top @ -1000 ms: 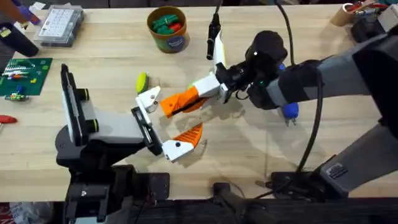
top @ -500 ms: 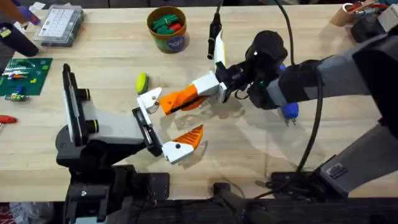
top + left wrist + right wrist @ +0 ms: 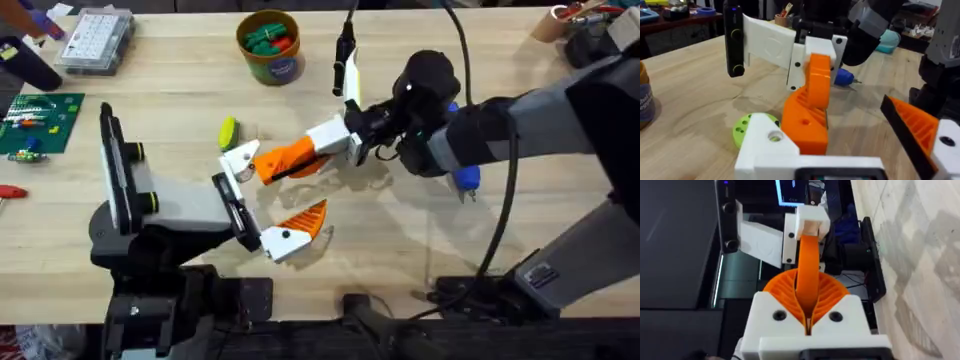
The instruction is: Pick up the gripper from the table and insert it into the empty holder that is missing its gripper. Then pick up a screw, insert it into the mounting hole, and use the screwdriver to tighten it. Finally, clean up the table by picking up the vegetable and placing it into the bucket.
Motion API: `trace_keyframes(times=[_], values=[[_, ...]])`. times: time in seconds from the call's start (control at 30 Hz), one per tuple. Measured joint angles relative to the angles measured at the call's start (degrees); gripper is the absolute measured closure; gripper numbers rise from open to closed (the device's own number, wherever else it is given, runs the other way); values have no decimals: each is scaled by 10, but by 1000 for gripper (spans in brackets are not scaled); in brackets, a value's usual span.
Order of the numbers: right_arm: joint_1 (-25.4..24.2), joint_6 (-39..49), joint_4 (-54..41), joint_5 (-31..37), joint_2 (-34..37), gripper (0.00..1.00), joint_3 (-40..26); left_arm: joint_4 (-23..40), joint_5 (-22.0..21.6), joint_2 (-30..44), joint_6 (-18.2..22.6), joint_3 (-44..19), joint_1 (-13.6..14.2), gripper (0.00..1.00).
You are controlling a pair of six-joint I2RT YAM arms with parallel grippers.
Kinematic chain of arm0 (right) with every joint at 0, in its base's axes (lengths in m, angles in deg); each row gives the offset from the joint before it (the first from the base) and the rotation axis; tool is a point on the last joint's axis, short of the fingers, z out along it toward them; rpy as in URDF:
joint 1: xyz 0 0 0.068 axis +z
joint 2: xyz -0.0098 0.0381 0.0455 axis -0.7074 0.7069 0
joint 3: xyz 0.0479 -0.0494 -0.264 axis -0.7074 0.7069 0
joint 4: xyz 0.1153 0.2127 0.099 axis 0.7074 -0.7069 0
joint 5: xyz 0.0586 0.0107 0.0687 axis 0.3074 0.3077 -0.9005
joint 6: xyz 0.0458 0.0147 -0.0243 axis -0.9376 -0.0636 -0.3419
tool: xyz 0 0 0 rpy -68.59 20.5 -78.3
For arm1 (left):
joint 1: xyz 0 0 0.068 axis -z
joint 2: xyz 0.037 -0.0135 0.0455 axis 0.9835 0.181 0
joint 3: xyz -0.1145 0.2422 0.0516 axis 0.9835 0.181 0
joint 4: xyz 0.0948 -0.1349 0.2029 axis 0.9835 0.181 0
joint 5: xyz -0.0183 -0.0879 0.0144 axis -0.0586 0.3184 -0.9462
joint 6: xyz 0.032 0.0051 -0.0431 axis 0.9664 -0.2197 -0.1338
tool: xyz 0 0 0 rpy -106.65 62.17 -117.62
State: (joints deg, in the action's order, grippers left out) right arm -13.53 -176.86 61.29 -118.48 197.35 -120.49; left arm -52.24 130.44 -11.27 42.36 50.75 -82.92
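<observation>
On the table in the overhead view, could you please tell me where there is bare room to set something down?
Bare wood lies between the parts box and the bucket, and along the near edge right of the ribbed orange finger. It is crowded mid-table, where the right gripper brings the orange gripper to the holder by the green vegetable.

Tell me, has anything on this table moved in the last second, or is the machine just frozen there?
Almost frozen. The right end effector, shut on the orange gripper, has crept slightly toward the white holder, so the orange tip now sits closer against it. Nothing was grabbed or released. The left end effector, the bucket, the blue screwdriver and the green vegetable stayed put.
</observation>
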Motion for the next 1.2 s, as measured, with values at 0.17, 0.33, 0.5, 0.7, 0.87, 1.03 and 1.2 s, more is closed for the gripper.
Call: trace_keyframes(times=[0.17, 0.33, 0.5, 0.7, 0.87, 1.03, 1.2], values=[[8, 0, -1, 9, 0, 983, 0, 0, 1, 0, 0, 0, 0, 15], [14, 0, -1, 13, 0, 983, 0, 0, 1, 0, 0, 0, 0, 15], [15, 0, -1, 14, 0, 983, 0, 0, 1, 0, 0, 0, 0, 15], [14, -6, 31, 13, 0, 983, 0, 0, 1, 0, 4, 0, 0, 15], [14, -16, 33, 13, 0, 983, 0, 0, 1, 0, 5, 0, 0, 15], [14, -20, 33, 13, 0, 983, 0, 0, 1, 0, 5, 0, 0, 15], [14, -14, 31, 14, 0, 983, 0, 0, 1, 0, 5, 0, 0, 15]])
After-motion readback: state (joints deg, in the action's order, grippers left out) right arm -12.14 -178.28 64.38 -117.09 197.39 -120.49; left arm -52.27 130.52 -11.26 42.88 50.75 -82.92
